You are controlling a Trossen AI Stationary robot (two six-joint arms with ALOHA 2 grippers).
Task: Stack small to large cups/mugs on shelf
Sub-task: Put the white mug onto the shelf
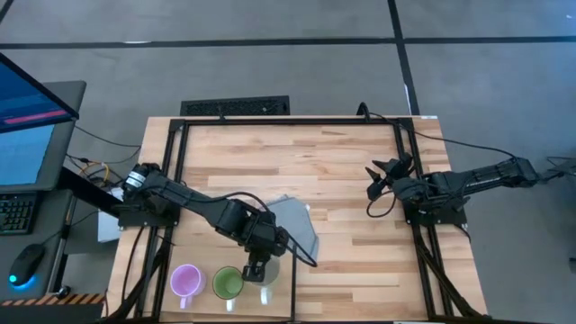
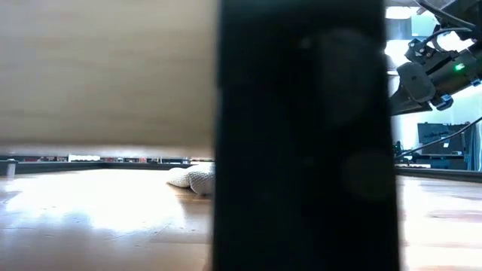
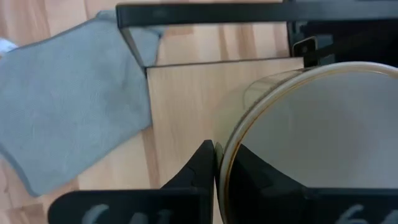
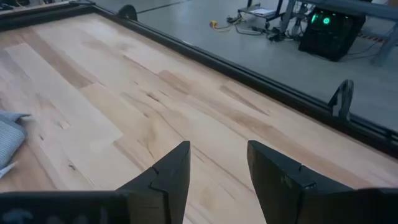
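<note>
Three mugs stand in a row on the pale shelf board (image 1: pixel 205 261) at the table's near left: light purple (image 1: pixel 186 281), green (image 1: pixel 228 283) and cream-white (image 1: pixel 269 290). My left gripper (image 1: pixel 258 270) is above the cream-white mug (image 3: pixel 311 137) and shut on its rim. The shelf board (image 3: pixel 186 93) lies under this mug. My right gripper (image 1: pixel 372 180) is open and empty over the bare tabletop at the right, as its wrist view (image 4: pixel 217 146) shows. My left gripper pinches the cream-white mug's rim (image 3: pixel 225 163), with one finger (image 3: pixel 200 165) outside the wall and one finger (image 3: pixel 252 165) inside the hollow. The fingers come from above, pointing down. The mug is upright, mouth up. Whether its base rests on the shelf does not show.
A grey folded cloth (image 1: pixel 295 225) lies on the striped tabletop just beyond the shelf's far right corner, also in the left wrist view (image 3: pixel 68 93). Black frame rails (image 3: pixel 205 14) edge the shelf. In the low view a dark post (image 2: pixel 301 135) blocks the middle.
</note>
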